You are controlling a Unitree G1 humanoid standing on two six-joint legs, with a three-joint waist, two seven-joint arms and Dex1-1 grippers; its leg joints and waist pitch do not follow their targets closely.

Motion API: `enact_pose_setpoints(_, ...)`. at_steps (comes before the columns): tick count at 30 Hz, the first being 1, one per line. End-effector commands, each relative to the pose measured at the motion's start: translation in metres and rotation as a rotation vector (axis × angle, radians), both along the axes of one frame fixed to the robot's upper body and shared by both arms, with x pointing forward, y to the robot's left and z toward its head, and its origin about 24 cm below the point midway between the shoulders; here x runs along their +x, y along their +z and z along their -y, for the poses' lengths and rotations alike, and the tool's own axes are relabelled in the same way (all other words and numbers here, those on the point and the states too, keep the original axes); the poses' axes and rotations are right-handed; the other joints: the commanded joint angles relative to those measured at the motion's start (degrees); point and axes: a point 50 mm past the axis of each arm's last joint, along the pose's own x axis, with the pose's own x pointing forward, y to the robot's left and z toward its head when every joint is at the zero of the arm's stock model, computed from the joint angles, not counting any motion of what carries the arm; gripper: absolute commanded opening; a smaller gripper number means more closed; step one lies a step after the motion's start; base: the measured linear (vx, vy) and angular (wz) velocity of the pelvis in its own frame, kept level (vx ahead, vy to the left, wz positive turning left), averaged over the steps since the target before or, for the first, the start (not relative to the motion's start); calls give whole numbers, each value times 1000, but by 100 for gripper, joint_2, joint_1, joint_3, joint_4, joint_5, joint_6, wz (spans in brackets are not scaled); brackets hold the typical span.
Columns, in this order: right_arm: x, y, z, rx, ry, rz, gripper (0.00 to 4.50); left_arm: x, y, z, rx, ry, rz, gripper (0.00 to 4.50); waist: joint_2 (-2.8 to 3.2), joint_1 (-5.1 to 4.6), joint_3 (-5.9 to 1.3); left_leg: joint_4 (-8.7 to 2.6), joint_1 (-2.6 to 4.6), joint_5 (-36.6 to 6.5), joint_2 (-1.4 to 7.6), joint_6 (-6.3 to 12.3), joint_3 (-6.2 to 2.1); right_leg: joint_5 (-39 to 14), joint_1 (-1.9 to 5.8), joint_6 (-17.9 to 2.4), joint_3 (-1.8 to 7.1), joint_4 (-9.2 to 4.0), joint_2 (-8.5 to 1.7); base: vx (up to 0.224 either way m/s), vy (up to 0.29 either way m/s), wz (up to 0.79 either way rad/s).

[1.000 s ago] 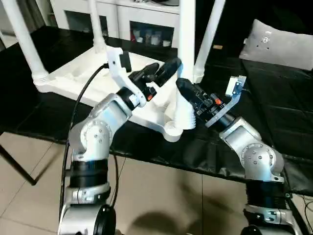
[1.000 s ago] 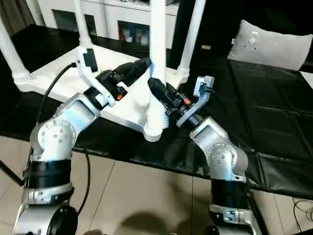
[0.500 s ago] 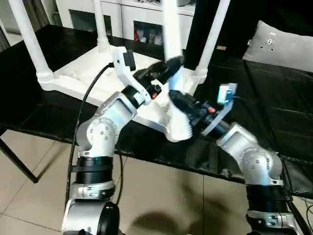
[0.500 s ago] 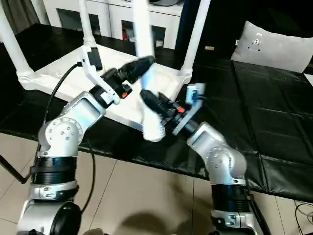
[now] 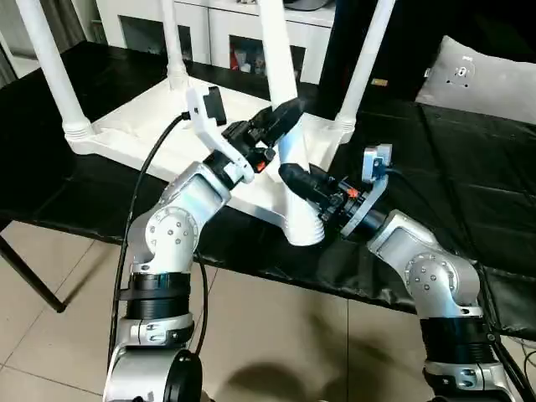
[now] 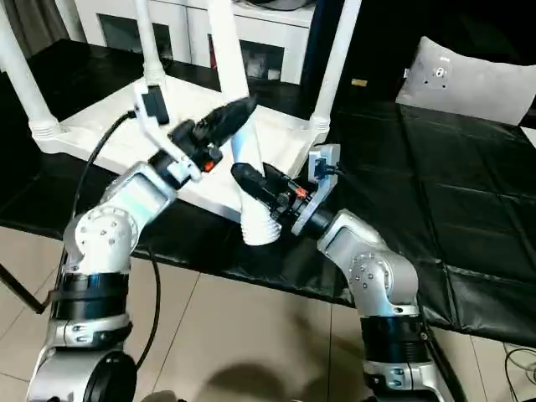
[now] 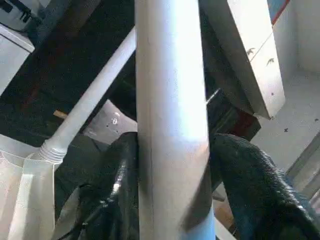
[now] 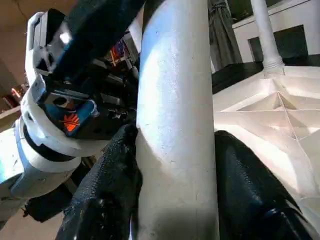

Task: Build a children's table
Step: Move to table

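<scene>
A low platform (image 5: 469, 167) covered with black quilted material carries the things. The white table top (image 5: 159, 126) lies upside down directly on it. A pale grey cushion (image 5: 486, 79) rests on its far right part.

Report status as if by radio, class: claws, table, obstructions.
Right claw shut on the long white plastic leg low down. Left claw closing around it higher up. Upturned white plastic tabletop: three legs seated, fourth tilted at near corner socket. Nothing in the way.

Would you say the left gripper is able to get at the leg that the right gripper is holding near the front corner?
Probably yes: the left gripper already straddles the leg, one finger on each side, just above the right gripper; nothing lies between.
</scene>
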Motion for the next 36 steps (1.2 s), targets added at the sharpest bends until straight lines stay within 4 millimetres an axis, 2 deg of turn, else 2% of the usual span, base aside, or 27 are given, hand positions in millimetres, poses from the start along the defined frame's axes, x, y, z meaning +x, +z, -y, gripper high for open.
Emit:
enact_pose_setpoints(1, 1, -2, 3, -29, -27, 1, 185, -7, 5, 13, 23, -72, 50, 239, 1, 8, -407, -421, 3, -429, 128, 97, 107, -743, 394, -1051, 152, -337, -234, 0, 0, 0)
enact_pose_setpoints(2, 0, -2, 4, -32, -28, 0, 184, -6, 4, 14, 42, -66, 54, 214, 9, 9, -406, -422, 3, -431, 129, 92, 105, -724, 391, -1039, 154, -342, -232, 0, 0, 0)
enact_pose_setpoints(4, 0, -3, 5, -37, -28, -1, 184, -6, 1, 15, 74, -58, 62, 204, 24, 2, -409, -422, 2, -407, 130, 88, 102, -657, 395, -1025, 155, -337, -229, 0, 0, 0)
enact_pose_setpoints(6, 0, -4, 5, -40, -28, -2, 184, -7, 1, 16, 70, -64, 69, 202, -22, -3, -416, -413, 3, -348, 129, 97, 112, -550, 403, -1056, 155, -325, -228, 0, 0, 0)
enact_pose_setpoints(9, -1, -5, 5, -51, -21, -7, 184, -10, 3, 17, 65, -80, 88, 181, -4, 4, -410, -415, 2, -379, 128, 105, 112, -631, 401, -1080, 155, -325, -237, 0, 0, 0)
enact_pose_setpoints(10, -1, -5, 5, -55, -17, -7, 184, -10, 3, 17, 64, -79, 89, 181, -18, 0, -405, -418, -1, -403, 130, 106, 114, -707, 401, -1069, 154, -330, -236, 0, 0, 0)
enact_pose_setpoints(14, -1, -4, 5, -58, -19, -5, 184, -9, 0, 16, 60, -60, 81, 179, 1, -9, -409, -413, 4, -394, 133, 108, 112, -658, 393, -1076, 157, -329, -231, 0, 0, 0)
enact_pose_setpoints(24, -1, -6, 5, -75, -30, -8, 184, -6, -1, 15, 99, -35, 89, 179, 4, -7, -415, -414, 7, -376, 135, 105, 107, -611, 399, -1081, 153, -320, -231, 0, 0, 0)
enact_pose_setpoints(31, 0, -6, 5, -86, -37, -7, 184, -6, -2, 16, 109, -31, 90, 179, -13, -7, -414, -405, 2, -348, 128, 118, 115, -571, 405, -1097, 156, -315, -231, 0, 0, 0)
enact_pose_setpoints(36, 1, -7, 5, -99, -38, -8, 184, -6, -6, 19, 173, -20, 90, 179, -14, -4, -416, -406, 4, -297, 133, 111, 113, -572, 405, -1069, 156, -310, -236, 0, 0, 0)
